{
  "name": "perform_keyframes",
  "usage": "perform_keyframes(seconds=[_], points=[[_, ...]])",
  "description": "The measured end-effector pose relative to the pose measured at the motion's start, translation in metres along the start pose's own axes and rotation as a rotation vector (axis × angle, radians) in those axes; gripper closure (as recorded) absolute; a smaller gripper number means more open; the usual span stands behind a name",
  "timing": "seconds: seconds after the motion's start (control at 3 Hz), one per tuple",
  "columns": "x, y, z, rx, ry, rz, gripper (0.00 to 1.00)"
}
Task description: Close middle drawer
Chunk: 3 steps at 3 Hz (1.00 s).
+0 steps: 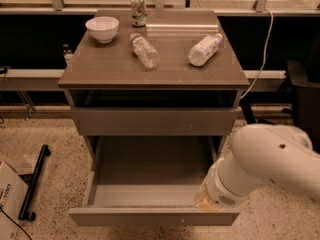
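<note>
Claw (202, 200), shut, hovers over the boxy grey-brown middle drawer (150, 216), front right.

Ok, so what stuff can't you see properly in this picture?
All in the camera view:
- Gripper: at the middle drawer's front right corner, mostly covered by the robot's white arm.
- Can: its label is too small to read.
- Cardboard box: cut off by the left edge.
- Gap under the tabletop: too dark to see inside.
</note>
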State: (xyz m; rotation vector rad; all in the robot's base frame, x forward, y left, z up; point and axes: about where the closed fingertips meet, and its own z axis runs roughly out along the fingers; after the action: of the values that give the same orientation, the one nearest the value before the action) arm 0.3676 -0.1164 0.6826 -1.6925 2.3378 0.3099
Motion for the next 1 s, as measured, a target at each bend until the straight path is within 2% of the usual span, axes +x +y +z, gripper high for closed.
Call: perform_keyframes(seconds=[0.33,0.67,1.0], points=[[0.015,0.006,0.038,-0.031,-0.031,0.025,1.00],[0.035,0.007,0.075,-0.116,-0.067,0.094,1.00],[0.039,0.011,0.089,-0.144,-0.071,0.102,1.00]])
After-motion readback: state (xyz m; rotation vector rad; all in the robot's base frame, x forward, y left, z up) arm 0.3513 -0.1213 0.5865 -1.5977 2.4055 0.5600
